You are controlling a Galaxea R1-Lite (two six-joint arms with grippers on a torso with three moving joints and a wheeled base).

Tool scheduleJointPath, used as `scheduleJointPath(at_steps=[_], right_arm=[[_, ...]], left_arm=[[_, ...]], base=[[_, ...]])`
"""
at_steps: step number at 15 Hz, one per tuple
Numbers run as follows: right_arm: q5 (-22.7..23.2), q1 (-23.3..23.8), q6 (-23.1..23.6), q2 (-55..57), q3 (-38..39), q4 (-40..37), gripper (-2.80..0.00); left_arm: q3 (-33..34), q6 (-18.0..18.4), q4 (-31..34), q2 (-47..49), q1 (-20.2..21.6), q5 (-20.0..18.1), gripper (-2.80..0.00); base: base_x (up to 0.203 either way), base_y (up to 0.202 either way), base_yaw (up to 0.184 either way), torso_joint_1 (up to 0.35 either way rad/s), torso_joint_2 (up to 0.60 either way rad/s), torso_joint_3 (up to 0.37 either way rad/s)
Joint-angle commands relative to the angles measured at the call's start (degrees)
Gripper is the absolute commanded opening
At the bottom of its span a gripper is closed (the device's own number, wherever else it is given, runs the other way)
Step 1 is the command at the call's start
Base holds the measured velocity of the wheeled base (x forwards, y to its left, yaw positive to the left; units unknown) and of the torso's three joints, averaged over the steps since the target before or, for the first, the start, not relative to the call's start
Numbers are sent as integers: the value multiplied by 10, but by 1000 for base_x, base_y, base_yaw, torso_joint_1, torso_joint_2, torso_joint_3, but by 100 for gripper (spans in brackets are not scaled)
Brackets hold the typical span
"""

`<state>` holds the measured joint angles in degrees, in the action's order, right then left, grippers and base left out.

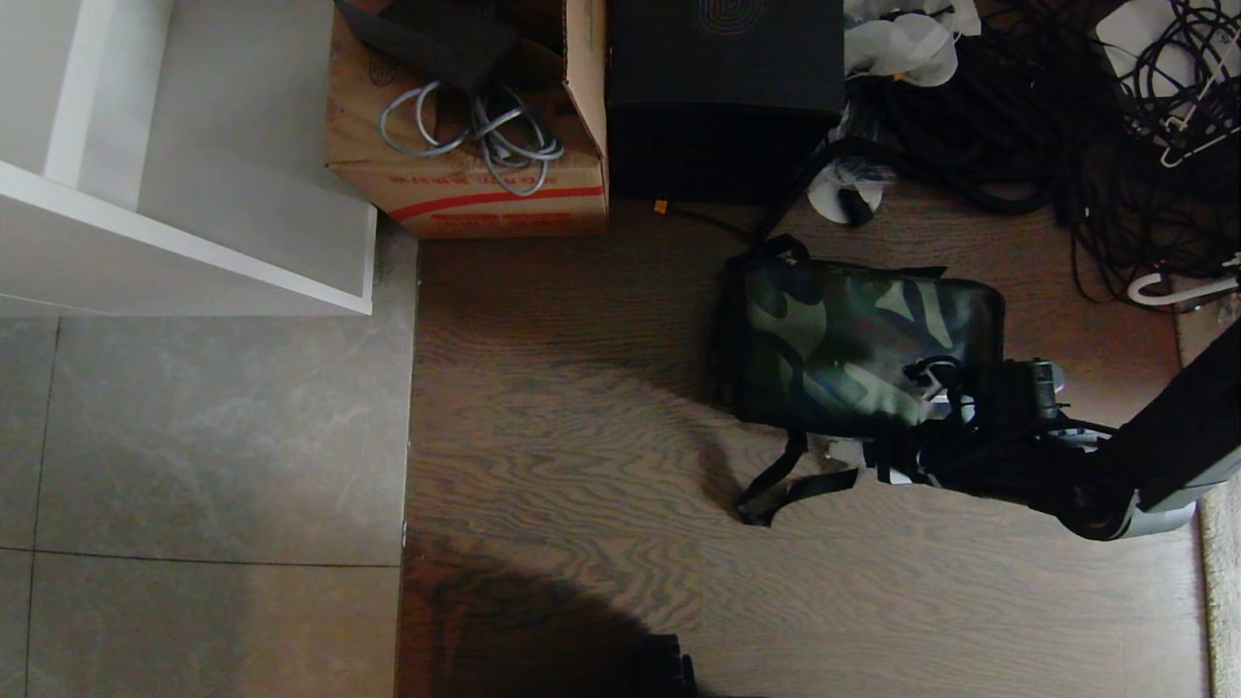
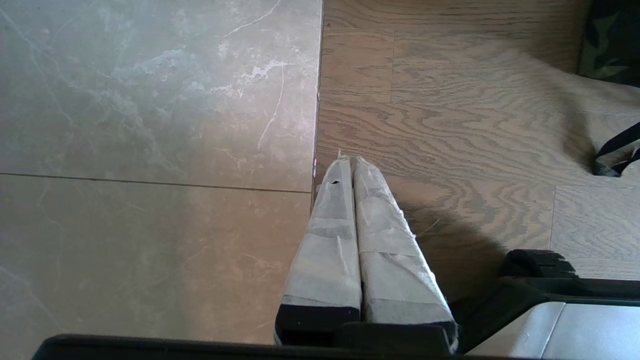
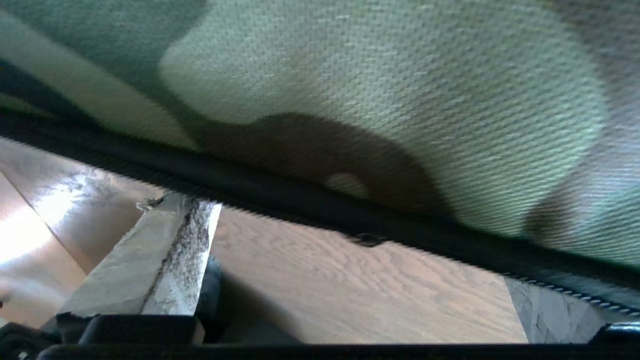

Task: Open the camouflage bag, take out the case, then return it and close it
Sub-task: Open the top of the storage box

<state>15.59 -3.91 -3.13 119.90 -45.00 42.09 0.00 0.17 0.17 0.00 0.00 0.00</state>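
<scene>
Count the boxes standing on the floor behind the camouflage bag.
2: a brown cardboard box with a red stripe, open and holding cables, and a black box touching its right side. Others may lie beyond the frame's top edge.

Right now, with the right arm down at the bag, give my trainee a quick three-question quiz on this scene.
1. True or false: the camouflage bag lies zipped shut on the wooden floor.
2. Which gripper is at the bag? A) left gripper B) right gripper
3. Fill in: the right gripper's fingers stand ___, with nothing between them.

Key
1. True: no red lining or interior shows, and the case is not in sight.
2. B: it sits at the bag's near right corner, beside the zipper seam; the left gripper hangs shut over the floor, away from the bag.
3. open
</scene>
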Motion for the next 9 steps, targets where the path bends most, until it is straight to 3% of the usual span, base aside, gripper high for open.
scheduleJointPath(at_steps=[1,9], right_arm=[[1,2,0,6,3,12,-280],[-1,2,5,24,5,79,-280]], left_arm=[[0,0,0,1,0,0,-280],[0,0,0,1,0,0,-280]], base=[[0,0,0,0,0,0],[0,0,0,0,0,0]])
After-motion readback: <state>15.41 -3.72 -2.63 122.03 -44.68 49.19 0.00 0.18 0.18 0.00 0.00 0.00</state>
